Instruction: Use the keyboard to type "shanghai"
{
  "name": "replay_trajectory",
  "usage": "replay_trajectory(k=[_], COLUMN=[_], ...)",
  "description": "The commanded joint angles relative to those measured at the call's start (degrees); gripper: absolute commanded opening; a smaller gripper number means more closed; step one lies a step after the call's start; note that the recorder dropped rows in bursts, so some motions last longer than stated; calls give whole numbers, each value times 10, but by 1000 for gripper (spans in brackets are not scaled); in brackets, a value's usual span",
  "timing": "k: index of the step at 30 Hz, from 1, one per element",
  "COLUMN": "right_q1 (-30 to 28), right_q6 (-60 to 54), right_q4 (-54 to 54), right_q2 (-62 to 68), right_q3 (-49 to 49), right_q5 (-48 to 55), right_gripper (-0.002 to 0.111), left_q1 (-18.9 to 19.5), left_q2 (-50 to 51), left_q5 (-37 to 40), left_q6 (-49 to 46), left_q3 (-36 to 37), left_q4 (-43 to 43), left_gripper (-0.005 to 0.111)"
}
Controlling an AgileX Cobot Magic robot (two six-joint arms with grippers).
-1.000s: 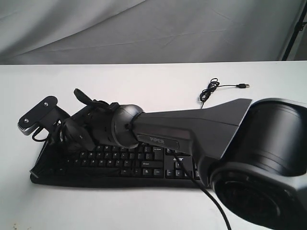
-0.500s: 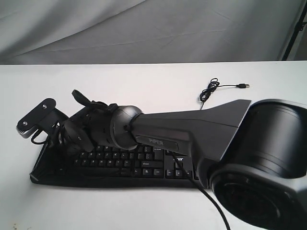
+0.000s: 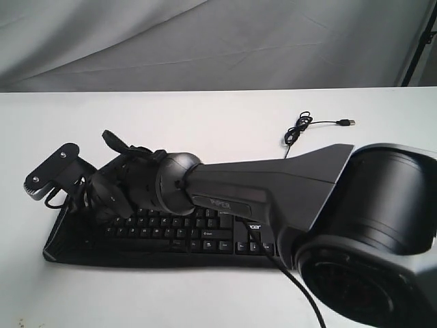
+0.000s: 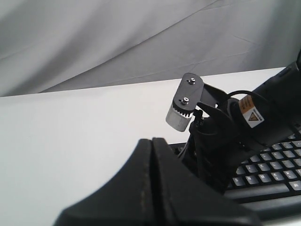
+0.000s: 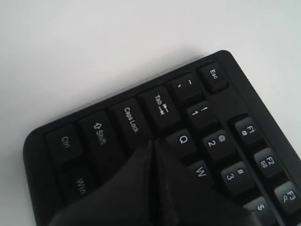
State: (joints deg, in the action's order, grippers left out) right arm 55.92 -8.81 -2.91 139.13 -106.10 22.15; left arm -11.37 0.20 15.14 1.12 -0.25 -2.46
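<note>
The black keyboard [image 3: 205,236] lies along the front of the white table, and its thin cable [image 3: 300,126] runs back to a loose USB plug [image 3: 347,122]. My right arm [image 3: 259,184] reaches across it to its left end. In the right wrist view the right gripper [image 5: 154,142] is shut with nothing in it. Its tip is down among the keys of the keyboard [image 5: 221,122], just below Caps Lock and Tab and beside Q, hiding the key beneath. My left gripper [image 4: 152,140] is shut and empty, held off the left end of the keyboard [image 4: 275,181].
The white tabletop [image 3: 205,116] stretches behind and to the left of the keyboard. A grey cloth backdrop [image 3: 205,41] hangs behind the table. The right arm's wrist camera [image 3: 51,171] juts out over the keyboard's left end. The arm's bulky base [image 3: 375,239] fills the lower right.
The right arm's wrist has shifted slightly left and dipped lower over the keyboard's left end. The keyboard and cable stay where they were.
</note>
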Motion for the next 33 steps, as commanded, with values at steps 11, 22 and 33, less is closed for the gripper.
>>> replay_trajectory(k=[11,22,33], right_q1=[-50,-81,-91], right_q6=[50,49,46], right_q4=[39,23,22], right_q2=[-183,-192,-182], right_q3=[254,342,342], right_q5=[-88,-160,-172], right_gripper=[0,0,0], left_q1=[-2,-2,-2], left_q2=[-2,-2,-2], left_q5=[-3,-3,-3], left_q6=[2,2,2], left_q3=[2,2,2], left_q4=[0,0,0], left_gripper=[0,0,0])
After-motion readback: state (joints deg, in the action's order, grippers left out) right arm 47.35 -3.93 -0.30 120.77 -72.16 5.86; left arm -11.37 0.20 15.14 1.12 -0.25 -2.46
